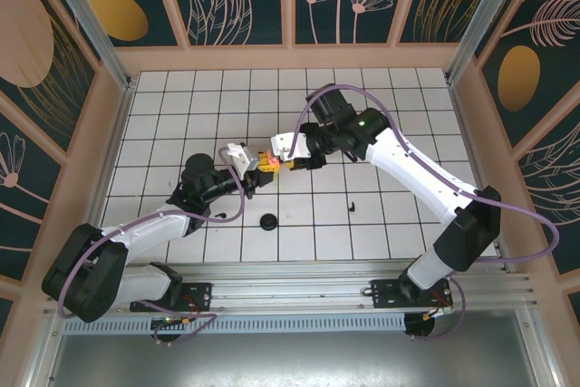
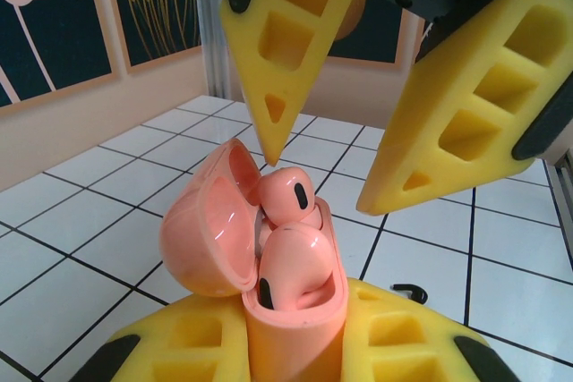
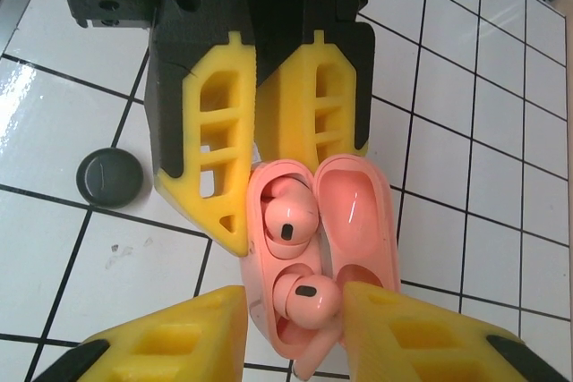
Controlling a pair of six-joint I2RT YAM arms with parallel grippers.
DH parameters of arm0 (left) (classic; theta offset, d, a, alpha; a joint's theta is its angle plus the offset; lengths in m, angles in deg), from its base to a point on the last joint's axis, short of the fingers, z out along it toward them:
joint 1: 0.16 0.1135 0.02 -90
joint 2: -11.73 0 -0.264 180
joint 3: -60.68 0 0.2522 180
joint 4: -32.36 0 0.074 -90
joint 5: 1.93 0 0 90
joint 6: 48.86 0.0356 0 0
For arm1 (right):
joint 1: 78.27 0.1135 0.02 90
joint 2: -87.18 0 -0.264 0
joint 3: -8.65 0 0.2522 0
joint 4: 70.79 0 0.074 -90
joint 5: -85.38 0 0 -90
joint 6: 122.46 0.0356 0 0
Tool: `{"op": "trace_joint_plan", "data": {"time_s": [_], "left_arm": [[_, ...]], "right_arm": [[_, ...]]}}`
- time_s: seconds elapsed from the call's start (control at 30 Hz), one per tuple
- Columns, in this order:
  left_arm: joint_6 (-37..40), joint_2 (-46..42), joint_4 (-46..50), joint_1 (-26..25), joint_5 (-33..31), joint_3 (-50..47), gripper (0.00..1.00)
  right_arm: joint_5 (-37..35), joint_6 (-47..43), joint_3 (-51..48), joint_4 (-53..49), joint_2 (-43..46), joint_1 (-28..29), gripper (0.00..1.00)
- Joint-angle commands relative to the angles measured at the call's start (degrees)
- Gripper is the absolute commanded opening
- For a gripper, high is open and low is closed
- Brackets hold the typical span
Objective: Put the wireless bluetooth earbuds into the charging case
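- At the bottom of the left wrist view, the left gripper (image 2: 291, 310) is clenched on the pink charging case (image 2: 286, 360), which stands upright with its lid (image 2: 210, 230) swung open to the left.
- The nearer earbud (image 2: 294, 261) sits low in its well.
- The farther earbud (image 2: 288, 196) rides higher and is probably not fully seated.
- The right gripper (image 2: 322, 176) hangs just above it with its jaws released, one fingertip at the bud's top, so the press looks to be at a slant.
- Beyond, a black earbud (image 2: 407, 291) lies on the tiles (image 2: 501, 284).
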Motion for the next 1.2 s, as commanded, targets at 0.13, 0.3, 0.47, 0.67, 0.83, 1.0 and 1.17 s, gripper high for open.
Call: {"op": "trace_joint_plan", "data": {"time_s": [0.13,0.3,0.47,0.67,0.83,1.0,1.17], "left_arm": [[1.0,-0.8,-1.0,-0.4,1.7,1.9,0.08],[0.9,-0.9,-1.1,-0.4,1.8,1.8,0.08],[0.9,-1.0,-1.1,-0.4,1.8,1.7,0.08],[0.8,-0.9,-1.1,-0.4,1.6,1.6,0.08],[0.9,-0.7,-1.1,-0.4,1.4,1.6,0.08],[0.3,-0.4,-1.8,-0.4,0.7,1.3,0.08],[-0.7,-0.2,-2.9,-0.4,0.5,1.2,0.08]], "right_arm": [[-1.1,-1.2,2.6,-1.6,-1.9,0.6,0.34],[-1.6,-1.1,3.1,-2.4,-2.8,0.7,0.33],[-2.2,-1.1,3.8,-3.3,-3.4,0.8,0.25],[-2.3,-0.7,3.8,-3.3,-3.1,0.8,0.2],[-1.7,0.2,2.5,-1.5,-1.5,0.6,0.18],[1.9,2.5,-0.2,2.3,1.5,-0.8,0.17],[6.5,5.8,-4.3,8.0,4.9,-2.7,0.17]]}}
